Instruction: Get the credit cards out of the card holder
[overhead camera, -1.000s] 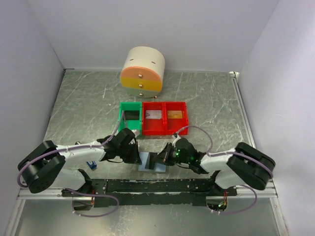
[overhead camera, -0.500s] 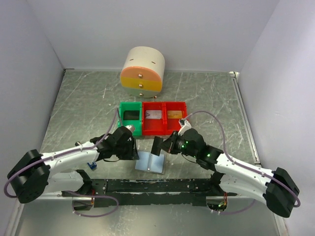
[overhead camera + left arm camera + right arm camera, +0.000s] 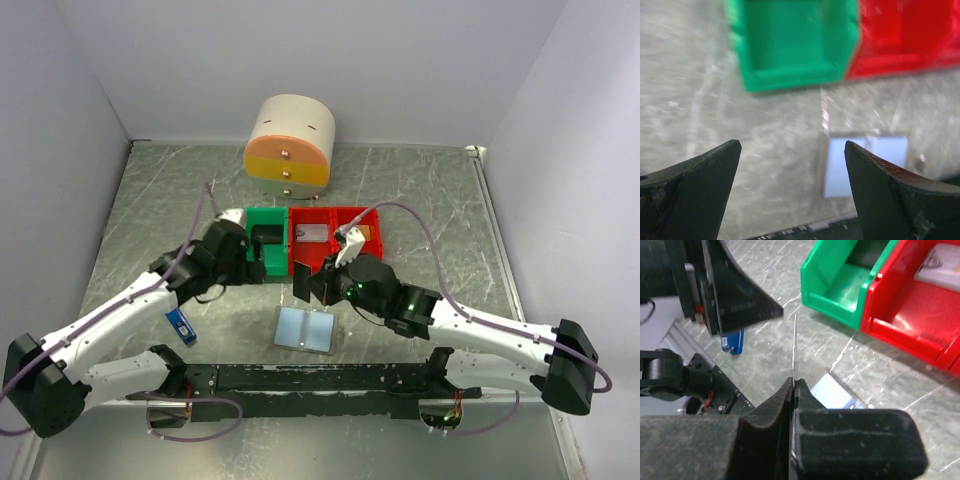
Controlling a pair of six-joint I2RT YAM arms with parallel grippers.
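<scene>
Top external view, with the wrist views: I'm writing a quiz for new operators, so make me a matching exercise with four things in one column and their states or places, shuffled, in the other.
Things
1. left gripper
2. right gripper
3. card holder
4. silver card

States or places
A. lying in a red bin
B. shut on a dark card, held above the table
C. open, nothing between its jaws
D. spread open, flat on the table

Pairs: 1-C, 2-B, 3-D, 4-A
</scene>
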